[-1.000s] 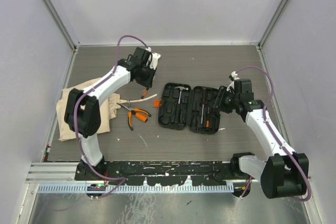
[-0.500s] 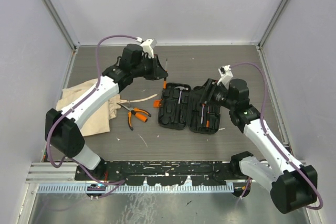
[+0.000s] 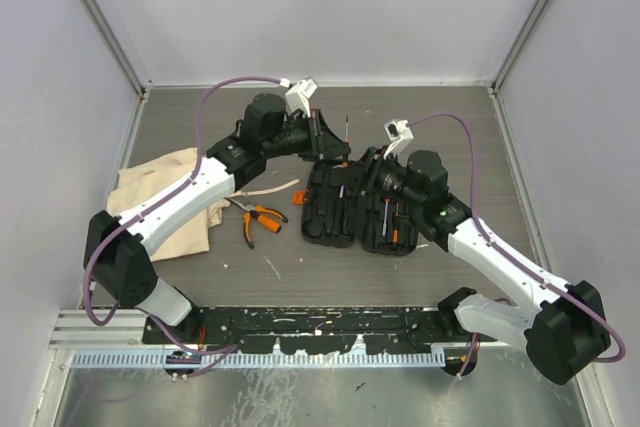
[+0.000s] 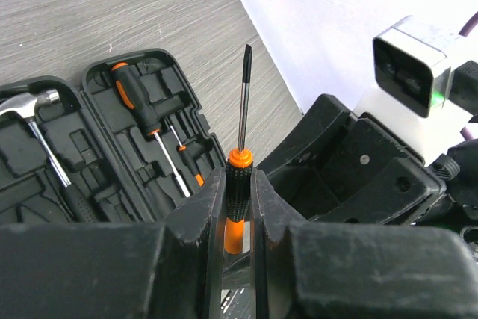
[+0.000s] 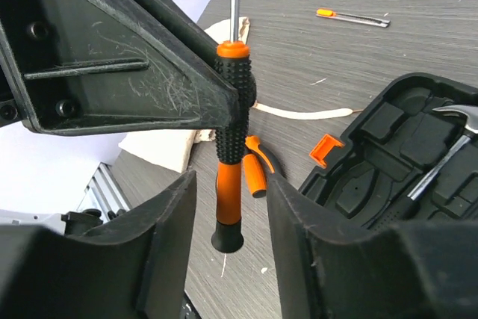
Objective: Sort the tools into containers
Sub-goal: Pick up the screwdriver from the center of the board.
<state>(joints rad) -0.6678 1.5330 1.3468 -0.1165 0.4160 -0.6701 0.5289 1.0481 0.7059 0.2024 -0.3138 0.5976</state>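
My left gripper (image 4: 239,184) is shut on the knurled black part of a black-and-orange screwdriver (image 4: 240,173), held above the back edge of the open black tool case (image 3: 335,217). My right gripper (image 5: 230,207) is open, its fingers either side of the screwdriver's (image 5: 231,132) orange lower handle without touching it. In the case lie a hammer (image 4: 37,106) and two screwdrivers (image 4: 138,102). Orange-and-black pliers (image 3: 258,217) lie on the table left of the case. The beige cloth bag (image 3: 165,197) is at the far left. A thin orange-tipped driver (image 5: 352,18) lies on the table.
A thin pale stick (image 3: 270,188) lies between the bag and the case. The case's orange latches (image 5: 326,149) stick out on its left side. Both arms meet over the case's back left corner. Grey walls close in the table.
My left arm has swung right from near the bag, carrying the screwdriver to above the case. My right arm has moved left and now brackets the handle with its fingers.
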